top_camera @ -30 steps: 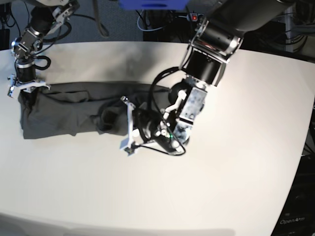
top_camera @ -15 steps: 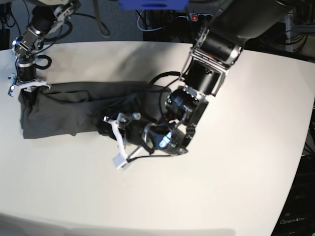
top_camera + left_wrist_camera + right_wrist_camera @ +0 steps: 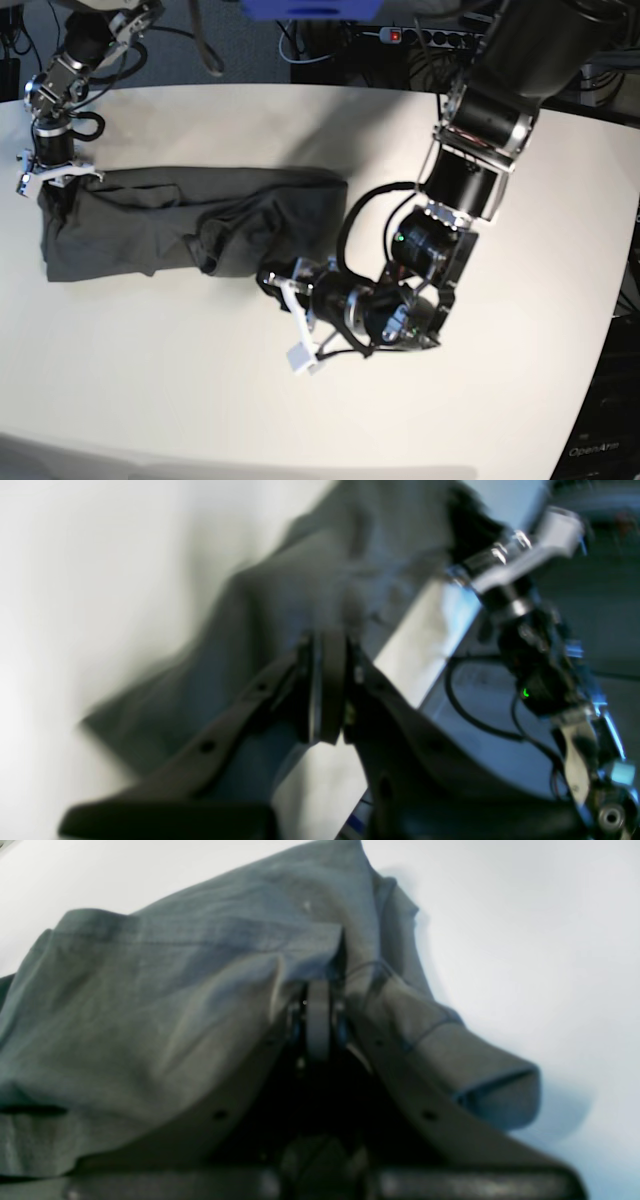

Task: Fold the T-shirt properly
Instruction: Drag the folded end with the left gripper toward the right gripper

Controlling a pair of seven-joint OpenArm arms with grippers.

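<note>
The dark grey T-shirt [image 3: 140, 220] lies as a long rumpled band across the left half of the white table [image 3: 200, 400]. My right gripper [image 3: 50, 178] is shut on its far-left upper corner. In the right wrist view the jaws [image 3: 317, 995] meet with T-shirt cloth [image 3: 150, 1005] bunched around them, and a sleeve hangs to the right. My left gripper [image 3: 270, 280] sits at the T-shirt's lower edge, near its right end. In the blurred left wrist view it [image 3: 330, 640] is shut, and creases in the T-shirt [image 3: 280, 600] run to its tips.
The left arm's bulk [image 3: 450, 220] stretches over the table's right half. Cables and a power strip with a red switch [image 3: 395, 36] lie behind the far table edge. My right arm [image 3: 525, 605] shows at the upper right of the left wrist view.
My left gripper has swung from the fold in the middle of the T-shirt down and right to its lower edge, staying shut. The right gripper has held still on the left corner.
</note>
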